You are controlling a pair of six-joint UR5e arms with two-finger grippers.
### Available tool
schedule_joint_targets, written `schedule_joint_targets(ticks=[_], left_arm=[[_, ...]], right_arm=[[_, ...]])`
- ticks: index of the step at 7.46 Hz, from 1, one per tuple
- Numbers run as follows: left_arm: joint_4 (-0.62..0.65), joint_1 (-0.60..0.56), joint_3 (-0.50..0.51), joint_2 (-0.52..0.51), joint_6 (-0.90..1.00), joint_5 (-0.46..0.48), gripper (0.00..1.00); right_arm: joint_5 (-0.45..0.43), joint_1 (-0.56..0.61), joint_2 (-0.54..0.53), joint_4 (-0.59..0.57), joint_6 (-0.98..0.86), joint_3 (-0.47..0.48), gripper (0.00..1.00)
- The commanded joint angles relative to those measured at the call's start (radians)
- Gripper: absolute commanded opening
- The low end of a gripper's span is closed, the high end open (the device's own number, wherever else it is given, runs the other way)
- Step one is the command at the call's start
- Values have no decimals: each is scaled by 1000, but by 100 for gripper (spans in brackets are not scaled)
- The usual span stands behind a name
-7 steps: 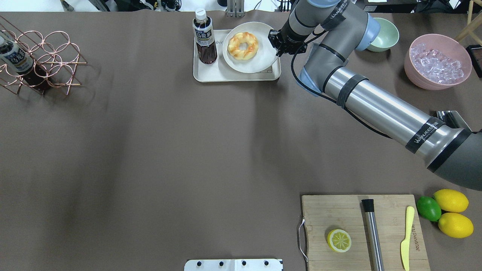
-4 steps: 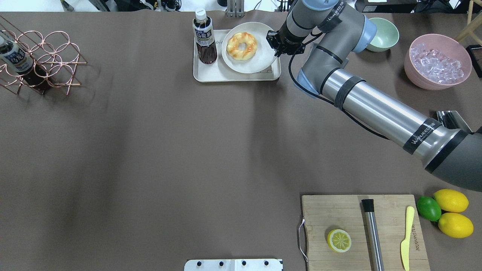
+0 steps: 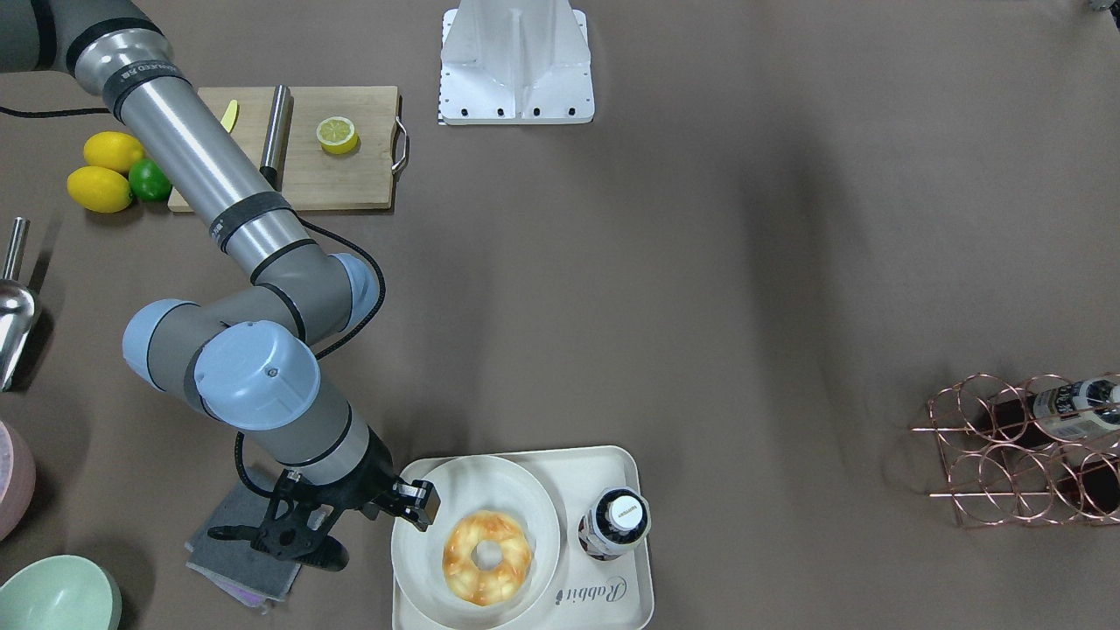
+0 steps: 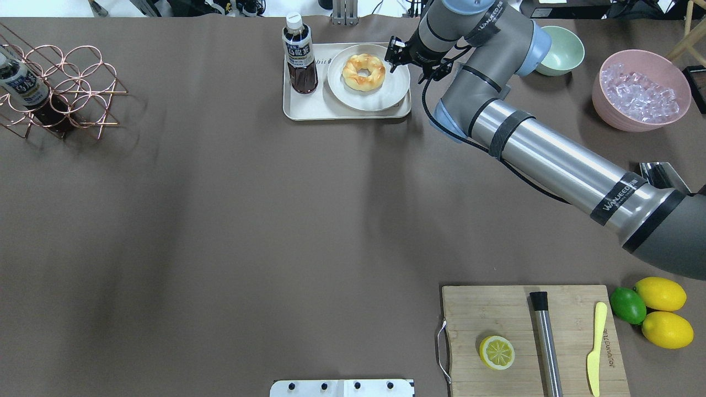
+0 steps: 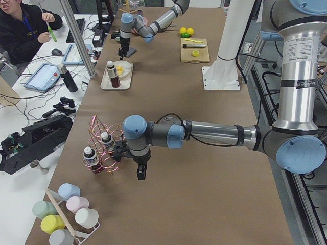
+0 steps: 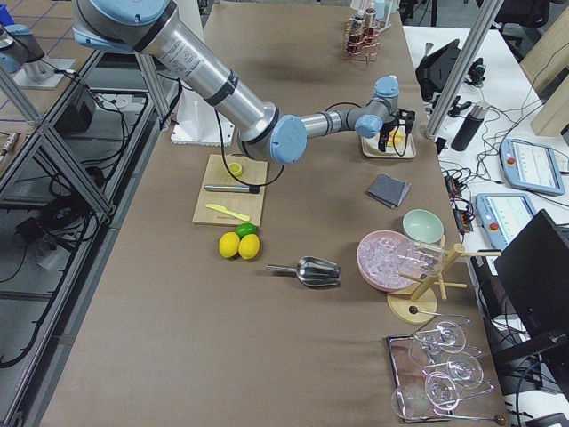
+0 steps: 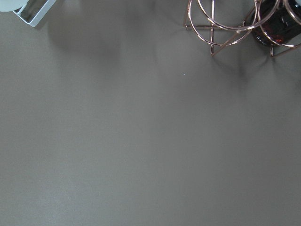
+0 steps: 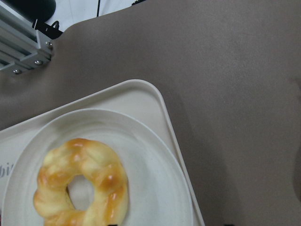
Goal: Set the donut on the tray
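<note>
The donut (image 4: 363, 71) lies on a round off-white plate (image 4: 386, 91), which rests flat on the cream tray (image 4: 309, 110) at the table's far middle. The front-facing view shows the donut (image 3: 486, 545), the plate (image 3: 455, 481) and the tray's "Rabbit" lettering (image 3: 604, 604). My right gripper (image 4: 393, 57) hovers at the plate's right rim with its jaws apart and holds nothing. The right wrist view looks down on the donut (image 8: 82, 181) and the tray rim (image 8: 155, 94). My left gripper (image 5: 140, 173) shows only in the exterior left view, beside the copper rack, so I cannot tell its state.
A dark tea bottle (image 4: 299, 55) stands on the tray's left end. A copper bottle rack (image 4: 60, 88) is far left. A green bowl (image 4: 562, 49) and a pink ice bowl (image 4: 640, 91) are far right. A cutting board (image 4: 496, 314) with a lemon half (image 4: 496, 352) is near right.
The plate with the donut has come down from a raised tilt to lie flat on the tray, shifted slightly right. The right gripper has let go of the rim and moved a little farther back.
</note>
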Motion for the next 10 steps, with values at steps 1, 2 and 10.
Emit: schedule_joint_targets(ticks=[1,2,10], left_arm=[[0,0,1,-2,0,1,98],[0,0,1,-2,0,1,98],[0,-9,-5,12,0,0,98]], right_arm=[[45,40,-12,-6,-10,36,100],[77,63,-43,-11,-53,79,100],[241,190,-406,-328,-355,599,100]])
